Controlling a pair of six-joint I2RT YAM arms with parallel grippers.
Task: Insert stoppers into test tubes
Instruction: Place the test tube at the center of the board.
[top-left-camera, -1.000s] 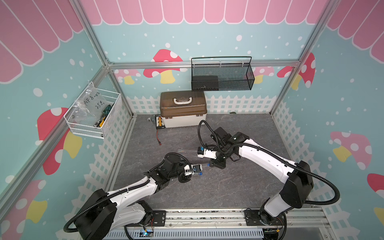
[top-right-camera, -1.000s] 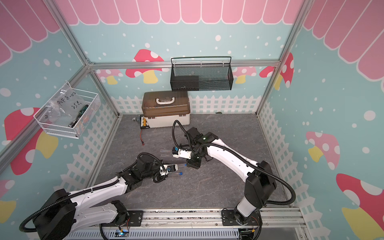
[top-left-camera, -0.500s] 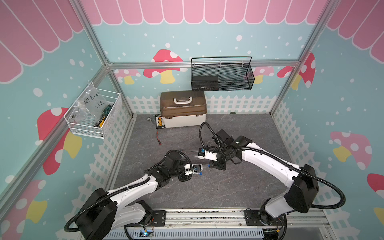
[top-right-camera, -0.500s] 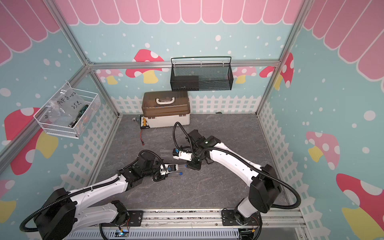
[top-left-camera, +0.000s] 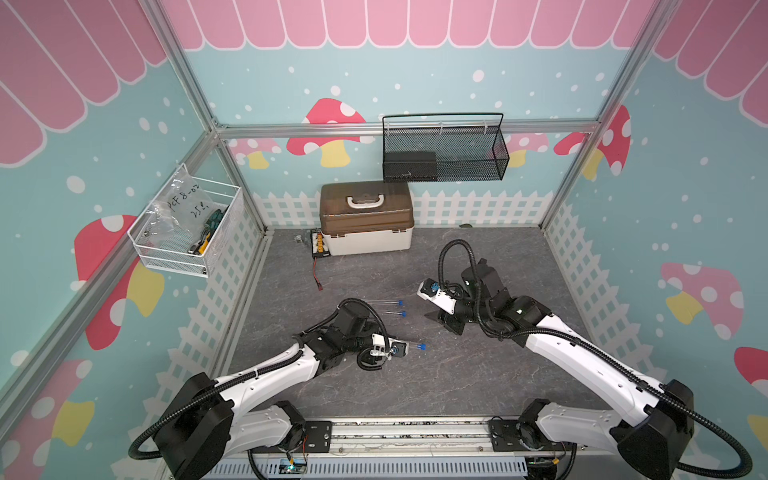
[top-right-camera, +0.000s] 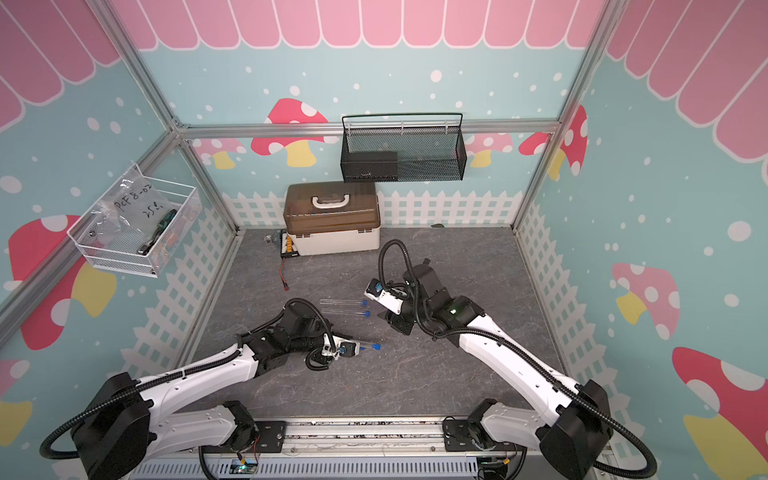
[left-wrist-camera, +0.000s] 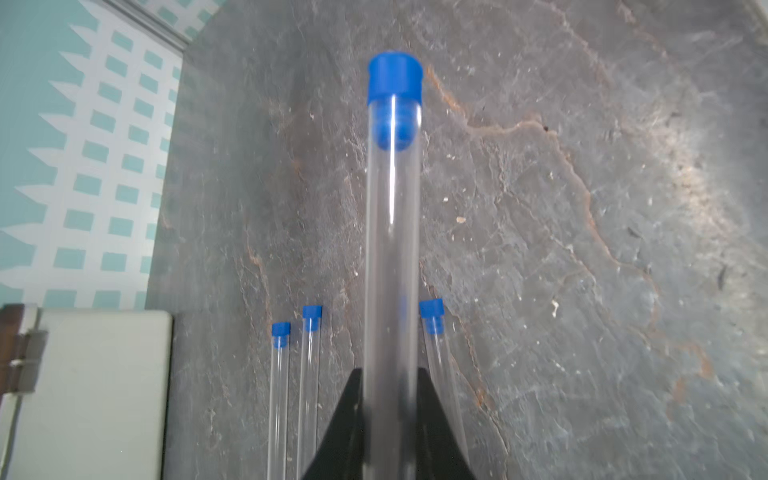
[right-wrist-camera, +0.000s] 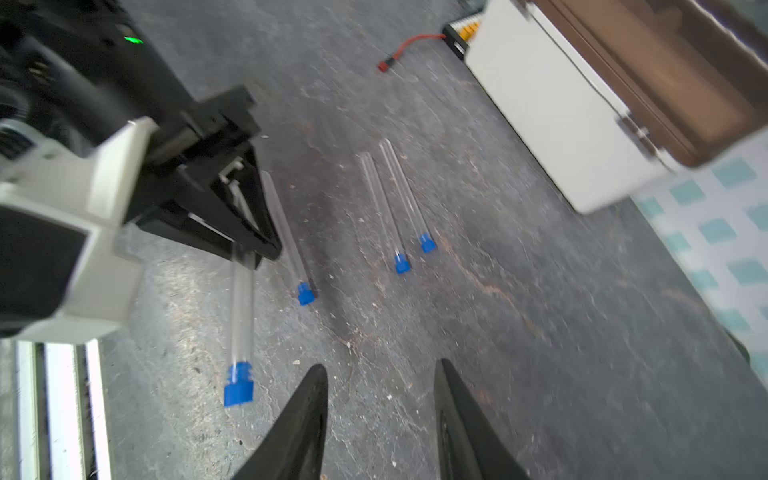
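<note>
The right pincer (right-wrist-camera: 380, 365) has backed off the blue stopper (left-wrist-camera: 395, 83), jaws apart and empty. That stopper sits in the mouth of the tube (left-wrist-camera: 390, 249) clamped by the left pincer (left-wrist-camera: 389, 374). Best lay it flat beside the three stoppered tubes (right-wrist-camera: 384, 208) on the table (top-left-camera: 478, 374) before letting go. The stopper is at the tube's far end from that pincer.

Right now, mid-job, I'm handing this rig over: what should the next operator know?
Left gripper: shut on a slender clear test tube, bright blue stopper seated in its mouth.
Right gripper: open, empty.
Three more clear tubes lie on the grey mat, each stoppered.
Done: all four tubes stoppered.
Left: probably only setting the held tube down.
</note>
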